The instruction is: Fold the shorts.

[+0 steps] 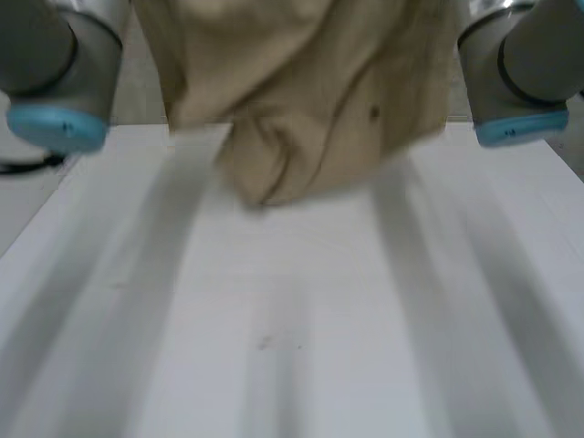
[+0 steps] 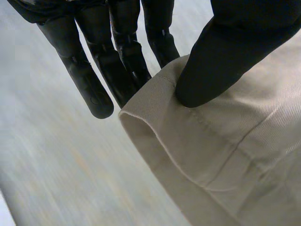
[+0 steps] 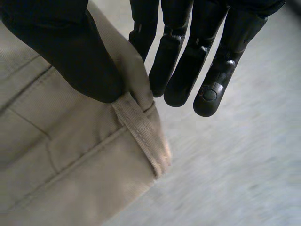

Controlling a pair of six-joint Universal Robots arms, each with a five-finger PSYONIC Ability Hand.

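You have both arms raised at the top of the frame: the left arm (image 1: 55, 64) in the upper left corner and the right arm (image 1: 520, 73) in the upper right, with the shorts (image 1: 310, 100) hanging between them at top centre.

The white table (image 1: 292, 319) lies open across the whole lower and middle frame. Its far edge runs well above the cloth's lowest fold in the frame. I cannot tell whether that fold touches the surface.

The shorts are beige, bunched and creased, with 1 small dark spot (image 1: 374, 111) right of centre.

Your left hand (image 2: 225, 47) pinches a stitched hem corner — thumb on the outer face, straight fingers (image 2: 89, 80) close together, the inner ones behind the cloth.

Your right hand (image 3: 61, 47) pinches a corner beside a belt loop (image 3: 141, 136) — thumb on the fabric, fingers (image 3: 188, 70) straight and side by side behind it.
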